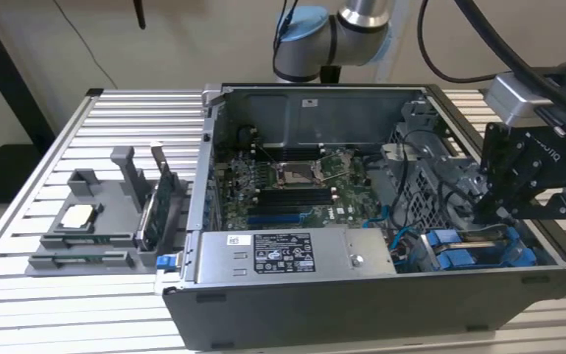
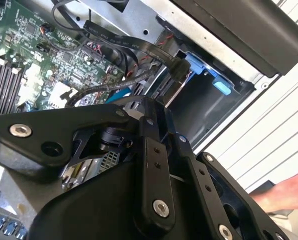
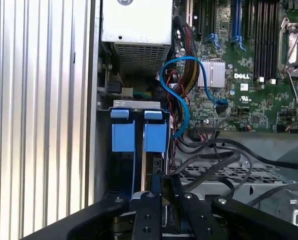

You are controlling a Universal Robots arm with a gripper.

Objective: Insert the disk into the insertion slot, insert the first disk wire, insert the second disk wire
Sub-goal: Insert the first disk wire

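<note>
The insertion slot [image 3: 136,104] is a grey metal bay in the open computer case, toward the exterior view's right [image 1: 470,251]. Two bright blue carrier fronts [image 3: 156,135] stand side by side in it, and the disk's silver body is hidden behind them. My black gripper [image 3: 158,182] hangs just above this bay [image 1: 494,214], with its fingers [image 3: 148,215] drawn together. A small black connector [image 3: 156,162] lies right at the tips; I cannot tell whether it is pinched. A flat black wire with its plug [image 2: 176,65] hangs beside the bay's blue fittings [image 2: 201,65]. A blue wire [image 3: 181,95] loops over the motherboard.
The grey labelled power-supply box [image 1: 293,254] sits beside the bay. Loose black cables [image 3: 223,160] cross a perforated metal cage. A grey parts holder [image 1: 96,221] stands on the slatted table at the exterior view's left. A person's hand [image 2: 288,192] rests outside the case.
</note>
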